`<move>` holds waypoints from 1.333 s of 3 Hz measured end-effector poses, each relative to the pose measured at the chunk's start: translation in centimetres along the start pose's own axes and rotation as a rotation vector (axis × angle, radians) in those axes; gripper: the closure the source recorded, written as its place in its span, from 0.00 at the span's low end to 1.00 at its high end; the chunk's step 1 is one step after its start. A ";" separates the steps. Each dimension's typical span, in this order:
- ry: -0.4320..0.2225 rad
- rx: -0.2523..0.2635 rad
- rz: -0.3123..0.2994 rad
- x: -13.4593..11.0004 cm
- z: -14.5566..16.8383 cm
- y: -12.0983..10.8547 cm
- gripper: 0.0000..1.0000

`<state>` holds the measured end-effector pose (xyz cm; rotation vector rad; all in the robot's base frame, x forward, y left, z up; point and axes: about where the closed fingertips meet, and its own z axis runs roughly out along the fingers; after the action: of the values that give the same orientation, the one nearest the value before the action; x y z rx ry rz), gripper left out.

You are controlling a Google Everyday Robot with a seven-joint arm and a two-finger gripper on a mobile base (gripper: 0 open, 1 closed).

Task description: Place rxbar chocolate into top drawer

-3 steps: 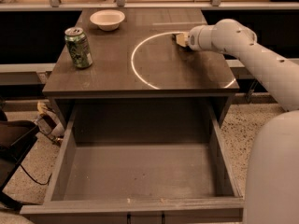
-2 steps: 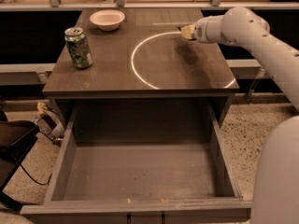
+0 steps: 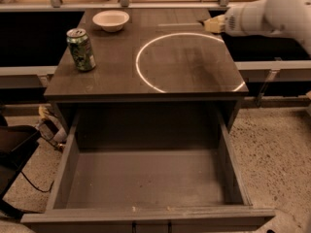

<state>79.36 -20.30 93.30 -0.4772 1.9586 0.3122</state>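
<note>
Chocolate bar is hard to pick out. A small dark bit shows at the tip of the gripper point(image 3: 209, 23), and I cannot tell if that is the bar. I also cannot tell if the gripper is holding something or not. The gripper is over the far right corner of the worktop point(image 3: 112, 76), on a white arm point(image 3: 265, 13) that comes in from the right. Just beside it, a thin white ring point(image 3: 146, 79) is drawn on the right half of the worktop. A white bowl point(image 3: 111, 19) sits by the far edge, toward the left corner. A green can point(image 3: 81, 49) stands upright near the left edge. Below the near edge, the drawer point(image 3: 146, 176) is pulled out wide, showing its grey floor and walls.
</note>
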 end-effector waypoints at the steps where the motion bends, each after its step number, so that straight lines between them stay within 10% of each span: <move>1: -0.017 0.015 -0.024 0.2 -5.2 0.5 1.00; 4: -0.011 0.004 -0.091 9.0 -15.8 10.0 1.00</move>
<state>58.67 -19.76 91.73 -0.5591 1.9196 0.2520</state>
